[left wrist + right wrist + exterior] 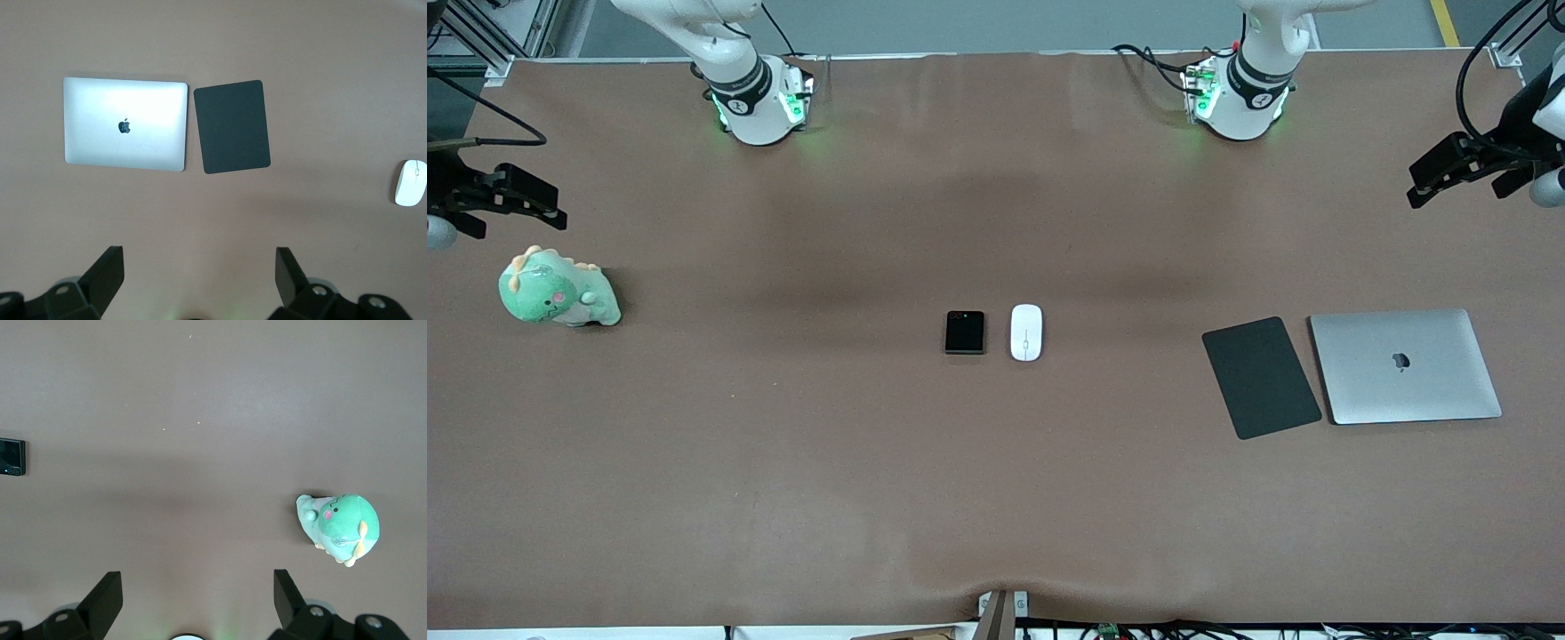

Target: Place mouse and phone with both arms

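Observation:
The white oval mouse [1026, 332] and the black nearly square phone [965, 332] lie side by side at the table's middle, the mouse toward the left arm's end. The mouse shows at the edge of the left wrist view [410, 182], the phone at the edge of the right wrist view [12, 456]. My left gripper [1458, 173] hangs open and empty at the left arm's end of the table; its open jaws show in its wrist view [199, 270]. My right gripper [511, 200] hangs open and empty at the right arm's end, over bare table by the plush [197, 593].
A dark grey mat [1260, 376] and a closed silver laptop [1403, 365] lie side by side toward the left arm's end. A green plush dinosaur [558, 290] sits toward the right arm's end. The brown table cover [783, 462] spreads wide around the mouse and phone.

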Controlling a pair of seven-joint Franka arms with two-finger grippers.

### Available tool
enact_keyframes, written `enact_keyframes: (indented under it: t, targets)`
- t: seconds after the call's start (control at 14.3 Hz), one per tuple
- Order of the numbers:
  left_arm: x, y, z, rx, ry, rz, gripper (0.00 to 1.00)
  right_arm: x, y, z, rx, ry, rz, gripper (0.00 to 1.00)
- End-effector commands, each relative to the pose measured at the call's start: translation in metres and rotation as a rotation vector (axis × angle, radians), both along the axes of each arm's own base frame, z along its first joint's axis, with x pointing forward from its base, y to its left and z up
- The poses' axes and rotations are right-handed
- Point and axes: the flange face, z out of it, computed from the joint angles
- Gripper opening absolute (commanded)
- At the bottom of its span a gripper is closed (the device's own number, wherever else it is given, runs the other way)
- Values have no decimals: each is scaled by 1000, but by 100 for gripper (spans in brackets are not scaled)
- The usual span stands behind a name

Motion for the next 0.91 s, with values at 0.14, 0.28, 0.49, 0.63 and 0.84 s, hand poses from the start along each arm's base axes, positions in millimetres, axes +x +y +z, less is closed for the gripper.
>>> enact_keyframes:
  t: [0.14, 0.28, 0.49, 0.63, 0.84]
  targets:
    - [-1, 4, 6, 10, -1, -7, 100, -1, -1, 1, 14, 4, -8, 100]
    - [1, 4, 4, 12, -1, -4, 100, -1, -2, 1, 14, 4, -9, 100]
    - [6, 0, -8, 10, 18, 6, 100, -1, -2, 1, 14, 4, -9, 100]
    - [11, 1, -19, 9, 38, 8, 100, -1, -3, 1, 14, 4, -11, 100]
    - [15, -1, -43, 12, 58, 3, 100, -1, -3, 0, 14, 7, -11, 100]
